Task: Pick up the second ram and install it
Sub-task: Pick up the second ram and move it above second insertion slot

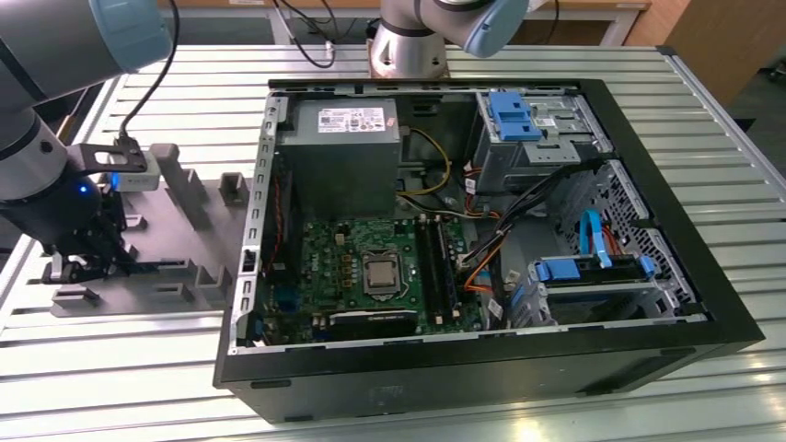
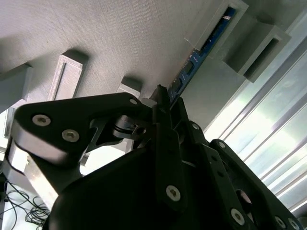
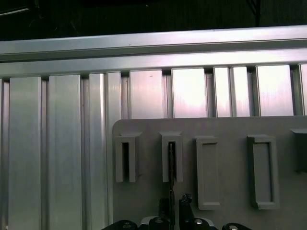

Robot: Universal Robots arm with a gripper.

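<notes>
Pinches second ram (image 2: 194,62) with narrowly closed gripper (image 2: 162,98) in grey slotted holder (image 2: 120,38) (light, stiff, fragile chips); probably best gripped along top edge.

Looks like a robotics lab or hardware-assembly workshop. Shown first by the counter (image 1: 516,69), built of ribbed aluminium slats rather than wood or laminate. On it, an open black computer case (image 1: 687,304) lying on its side, with green motherboard (image 1: 331,267), grey power supply (image 1: 338,152), drive cages (image 1: 528,129) and loose cabling (image 1: 489,258) all bared. Just beside the case, on the exterior view's left, a grey fixture plate (image 1: 184,281) with upright slotted holders, 1 holding a blue ram stick (image 2: 194,64). Over that plate, a grey-and-blue robot arm (image 1: 37,147). Beyond the case's far end, the base of 1 more arm (image 1: 406,51) and wooden panels (image 1: 719,37).
</notes>
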